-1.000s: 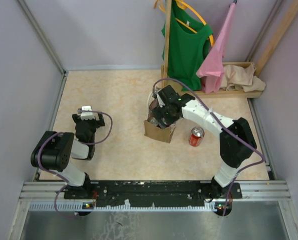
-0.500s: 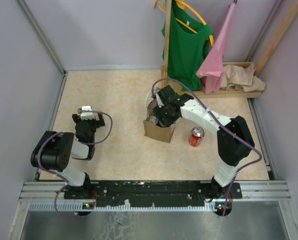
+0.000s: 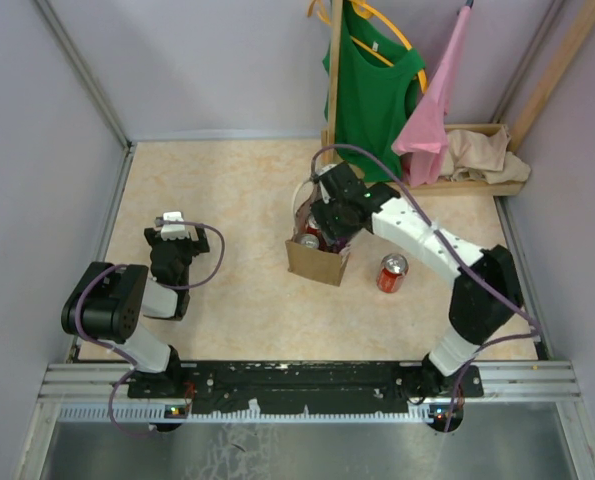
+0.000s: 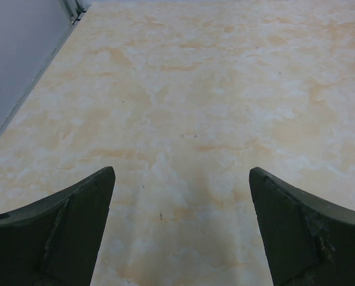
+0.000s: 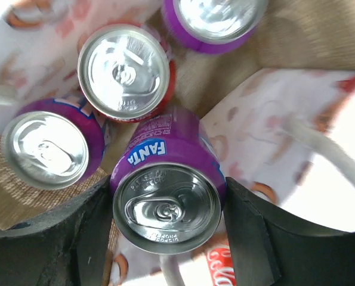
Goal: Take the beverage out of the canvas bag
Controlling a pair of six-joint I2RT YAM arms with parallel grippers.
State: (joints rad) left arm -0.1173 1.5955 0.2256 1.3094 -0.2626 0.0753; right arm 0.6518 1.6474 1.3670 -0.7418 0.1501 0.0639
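Note:
The canvas bag (image 3: pixel 316 263) stands upright mid-table; its pale printed lining (image 5: pixel 266 113) and a loop handle (image 5: pixel 329 161) show in the right wrist view. My right gripper (image 3: pixel 327 222) hangs over the bag's mouth, shut on a purple Fanta can (image 5: pixel 165 199) that is raised above the others, one finger on each side of it (image 5: pixel 168 208). Below it in the bag stand a red can (image 5: pixel 124 71) and two more purple cans (image 5: pixel 46 149) (image 5: pixel 216 18). My left gripper (image 3: pixel 170 224) rests far left, open over bare table (image 4: pixel 182 174).
A red can (image 3: pixel 392 272) stands on the table just right of the bag. At the back right a wooden rack holds a green shirt (image 3: pixel 373 95) and a pink garment (image 3: pixel 432 110), with a beige cloth heap (image 3: pixel 485 155) beside them. Walls close in left and right.
My right gripper has shut on the purple can and drawn up and slightly back from the bag's mouth. A can top now shows in the bag. The left arm is still.

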